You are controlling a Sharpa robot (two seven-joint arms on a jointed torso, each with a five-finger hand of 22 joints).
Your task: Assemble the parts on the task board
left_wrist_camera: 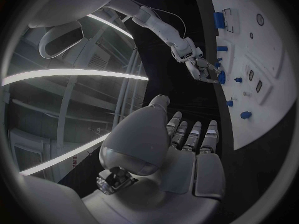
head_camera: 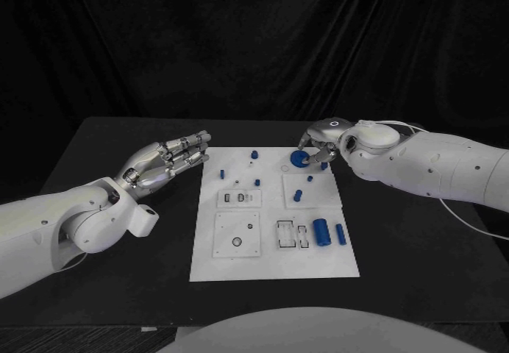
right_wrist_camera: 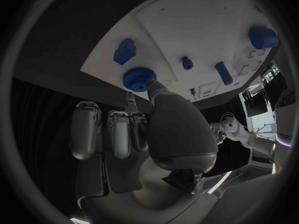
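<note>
Near the far right corner of the task board (head_camera: 273, 265), the right hand (head_camera: 321, 145) pinches the round blue knob (head_camera: 299, 158), seemingly to seat it, while the left hand (head_camera: 170, 162) waits empty with fingers extended beside the board's left edge.

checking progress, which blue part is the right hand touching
The round blue disc at the board's far right corner: the right hand has its fingertips on it. The other blue parts, such as the big cylinder, lie untouched.

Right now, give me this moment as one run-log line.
right hand: fingers on blue round part at task board far edge | left hand: open, beside board, holding nothing
</note>
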